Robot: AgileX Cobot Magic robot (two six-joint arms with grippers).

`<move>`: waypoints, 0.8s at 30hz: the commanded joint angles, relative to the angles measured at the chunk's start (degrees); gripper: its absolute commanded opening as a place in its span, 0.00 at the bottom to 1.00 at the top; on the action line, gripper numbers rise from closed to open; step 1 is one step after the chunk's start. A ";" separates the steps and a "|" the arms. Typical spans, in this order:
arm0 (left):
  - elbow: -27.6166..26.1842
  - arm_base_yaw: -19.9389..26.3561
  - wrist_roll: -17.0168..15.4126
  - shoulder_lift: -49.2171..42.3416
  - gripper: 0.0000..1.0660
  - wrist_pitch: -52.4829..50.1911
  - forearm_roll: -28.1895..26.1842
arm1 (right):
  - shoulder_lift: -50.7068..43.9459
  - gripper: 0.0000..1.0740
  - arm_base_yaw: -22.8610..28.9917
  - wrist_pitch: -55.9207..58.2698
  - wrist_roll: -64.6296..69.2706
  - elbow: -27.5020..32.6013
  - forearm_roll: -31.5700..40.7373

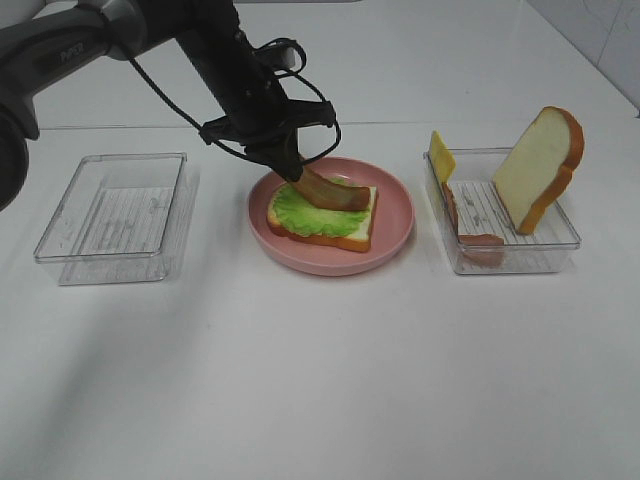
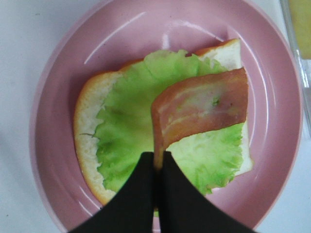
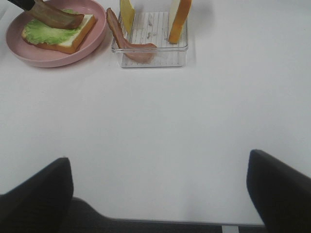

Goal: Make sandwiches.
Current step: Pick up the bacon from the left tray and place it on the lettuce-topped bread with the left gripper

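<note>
On the pink plate (image 1: 390, 235) lies a bread slice (image 1: 355, 238) topped with ruffled green lettuce (image 1: 305, 212). A brown bacon strip (image 1: 338, 193) droops across the lettuce, one end pinched in my left gripper (image 1: 297, 178), which is shut on it above the plate's back left. The left wrist view shows the black fingers (image 2: 138, 194) closed on the bacon strip's (image 2: 204, 104) end over the lettuce (image 2: 126, 126) and bread (image 2: 86, 121). My right gripper (image 3: 160, 189) hangs open over bare table, well short of the plate (image 3: 53, 56); it is out of the high view.
An empty clear tray (image 1: 115, 215) stands left of the plate. The right tray (image 1: 520, 250) holds an upright bread slice (image 1: 540, 165), a yellow cheese square (image 1: 440, 155) and a pinkish-brown meat slice (image 1: 470, 228). White table all around.
</note>
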 commanded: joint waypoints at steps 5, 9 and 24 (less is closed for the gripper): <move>0.06 -0.17 -0.74 0.23 0.00 5.21 -0.29 | -1.20 0.88 -0.06 -0.29 -0.29 0.11 0.06; 0.06 -0.17 -0.92 0.23 0.20 5.21 -0.23 | -1.20 0.88 -0.06 -0.29 -0.29 0.11 0.06; -0.17 -0.17 0.40 -8.25 0.96 5.21 5.61 | -1.20 0.88 -0.06 -0.29 -0.29 0.11 0.06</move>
